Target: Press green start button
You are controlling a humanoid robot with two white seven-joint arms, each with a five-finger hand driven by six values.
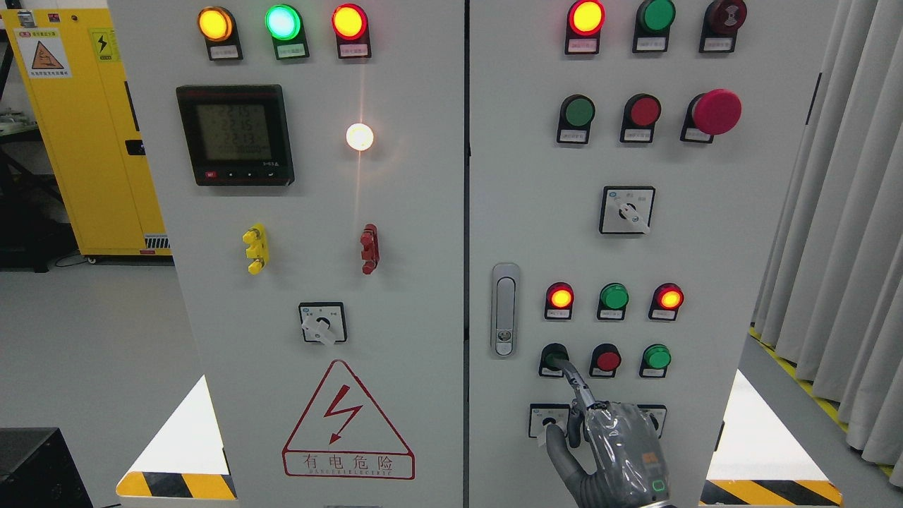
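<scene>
press step underway: right hand point(621, 451), index out, others curled, holds nothing; fingertip point(562, 366) touching green button point(554, 357). next: push straight in, firmly.

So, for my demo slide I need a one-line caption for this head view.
Right hand extends its index finger onto the green start button in the cabinet's lower right panel.

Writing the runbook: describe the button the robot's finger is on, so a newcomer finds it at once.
Start at the right cabinet door and go to its lower button cluster, right of the silver door latch. The green start button is leftmost in the row under the three small lamps, with the right hand pointing its index finger at it. Its neighbours are a red button and a brighter green one.
</scene>
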